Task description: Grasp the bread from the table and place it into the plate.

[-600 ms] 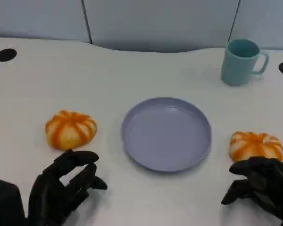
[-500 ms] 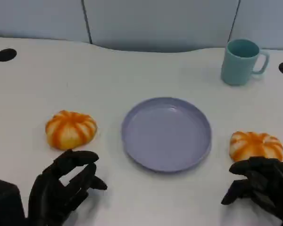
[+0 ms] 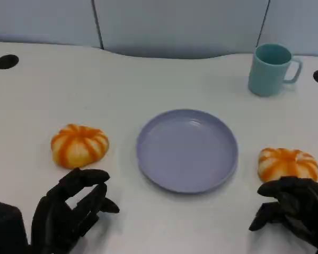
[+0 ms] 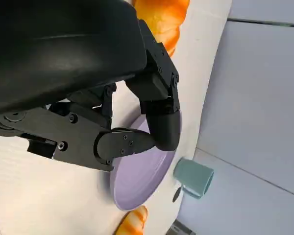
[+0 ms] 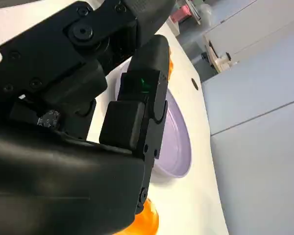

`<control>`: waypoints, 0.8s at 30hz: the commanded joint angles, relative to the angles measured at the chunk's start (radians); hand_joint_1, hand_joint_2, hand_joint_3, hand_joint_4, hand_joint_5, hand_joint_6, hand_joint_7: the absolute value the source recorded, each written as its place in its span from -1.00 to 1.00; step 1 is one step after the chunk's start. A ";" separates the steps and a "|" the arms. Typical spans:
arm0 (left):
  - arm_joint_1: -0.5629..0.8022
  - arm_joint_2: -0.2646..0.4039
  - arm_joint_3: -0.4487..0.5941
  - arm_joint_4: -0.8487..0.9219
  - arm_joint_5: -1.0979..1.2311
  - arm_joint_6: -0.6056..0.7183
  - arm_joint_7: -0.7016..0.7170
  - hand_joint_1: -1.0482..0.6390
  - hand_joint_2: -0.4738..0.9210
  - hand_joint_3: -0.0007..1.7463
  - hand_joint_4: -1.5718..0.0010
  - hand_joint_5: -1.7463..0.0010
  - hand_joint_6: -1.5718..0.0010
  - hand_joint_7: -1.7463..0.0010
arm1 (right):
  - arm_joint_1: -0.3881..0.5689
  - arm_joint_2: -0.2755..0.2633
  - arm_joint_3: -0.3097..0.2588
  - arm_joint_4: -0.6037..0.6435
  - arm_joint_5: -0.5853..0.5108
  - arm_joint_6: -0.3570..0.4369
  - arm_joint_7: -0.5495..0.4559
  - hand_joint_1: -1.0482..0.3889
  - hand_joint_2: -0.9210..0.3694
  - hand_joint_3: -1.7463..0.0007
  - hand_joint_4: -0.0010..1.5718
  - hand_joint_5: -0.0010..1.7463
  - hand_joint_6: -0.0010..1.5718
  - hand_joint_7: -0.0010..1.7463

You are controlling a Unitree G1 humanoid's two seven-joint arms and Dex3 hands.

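Two orange-striped round breads lie on the white table: the left bread (image 3: 79, 145) and the right bread (image 3: 288, 163), on either side of an empty lilac plate (image 3: 187, 151). My left hand (image 3: 69, 210) hovers just in front of the left bread, fingers loosely curled and holding nothing. My right hand (image 3: 294, 207) sits close in front of the right bread with loosely bent fingers, also holding nothing. In the left wrist view my left hand (image 4: 112, 107) has the bread (image 4: 161, 14) and the plate (image 4: 137, 191) beyond it. The right wrist view shows the plate (image 5: 179, 142) past my right hand (image 5: 112, 98).
A teal mug (image 3: 272, 69) stands at the back right, well behind the plate. Two dark round holes (image 3: 7, 61) mark the table's far corners. Grey wall panels rise behind the table's back edge.
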 commanded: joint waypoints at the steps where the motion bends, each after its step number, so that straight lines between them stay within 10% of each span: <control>1: -0.003 0.019 0.004 -0.001 -0.001 -0.001 -0.002 0.02 0.89 -0.43 0.11 -0.66 0.07 -0.18 | -0.004 -0.008 -0.006 0.002 0.002 -0.012 0.003 -0.86 -0.65 1.00 0.92 -0.43 0.98 -1.00; 12: -0.001 0.028 -0.010 0.021 0.044 -0.099 -0.016 0.03 0.89 -0.45 0.13 -0.60 0.10 -0.13 | -0.004 -0.006 -0.008 0.005 0.012 -0.008 0.014 -0.88 -0.64 1.00 0.91 -0.45 0.98 -1.00; 18: -0.007 0.090 -0.061 0.094 0.208 -0.345 -0.016 0.05 0.99 -0.72 0.14 0.04 0.02 0.87 | 0.006 -0.004 -0.004 -0.012 0.009 -0.003 0.006 -0.90 -0.64 1.00 0.93 -0.47 0.98 -1.00; 24: -0.022 0.154 -0.085 0.117 0.340 -0.499 0.033 -0.20 1.00 -0.85 0.31 0.26 0.25 1.00 | 0.007 -0.002 0.002 -0.016 0.001 -0.011 0.005 -0.88 -0.65 1.00 0.94 -0.48 0.98 -1.00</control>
